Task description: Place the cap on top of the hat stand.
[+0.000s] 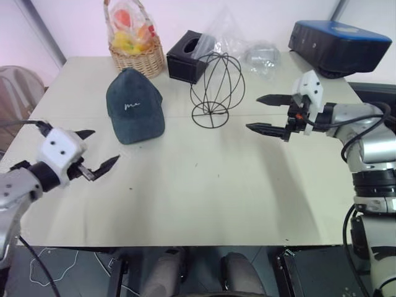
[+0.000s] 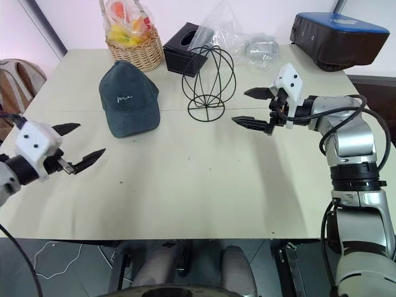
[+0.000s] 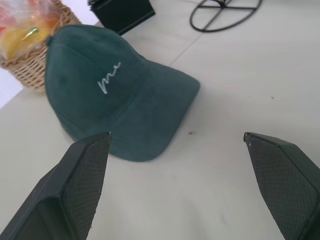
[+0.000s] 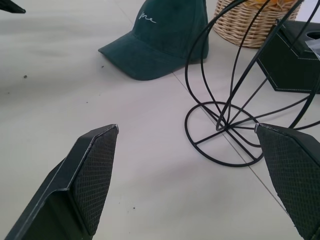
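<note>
Left pincer (image 1: 93, 151) wide open, empty, hovering over the bench (image 1: 204, 198) near its left edge, fingers aimed toward the cap (image 1: 133, 105). Right pincer (image 1: 267, 114) also spread wide, nothing in it, hanging above the bench just right of the hat stand (image 1: 216, 88), apart from the wire. Cap lies flat on the bench, brim toward the robot, left of the hat stand and not touching it; white cursive stitching on the front reads roughly "me", not certain. Hat stand is upright on its ring base, bare. Behind them along the far edge: wicker basket (image 1: 138, 57) with wrapped fruit, black tissue box (image 1: 187, 57), clear plastic bag (image 1: 247, 46), dark blue device (image 1: 341, 44) off the far right corner. Near half of the bench is open surface between both pincers.
</note>
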